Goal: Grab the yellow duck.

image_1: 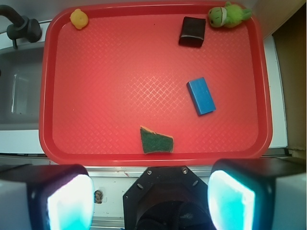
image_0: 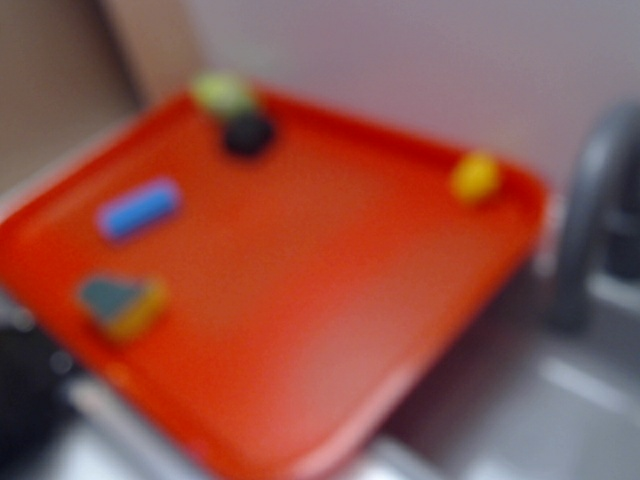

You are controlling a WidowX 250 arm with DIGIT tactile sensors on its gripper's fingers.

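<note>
gripper (image_1: 150, 191) spread wide, empty, near edge | sponge (image_1: 156, 141), blue block (image_1: 201, 96) mid-tray, avoid both | yellow duck (image_1: 78, 18) in tray's (image_1: 48, 96) far left corner, wrist view | descend centred, clear of the rim

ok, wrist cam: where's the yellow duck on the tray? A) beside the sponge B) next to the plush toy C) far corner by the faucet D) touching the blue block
C: the yellow duck sits alone in the red tray's top-left corner nearest the faucet.
</note>
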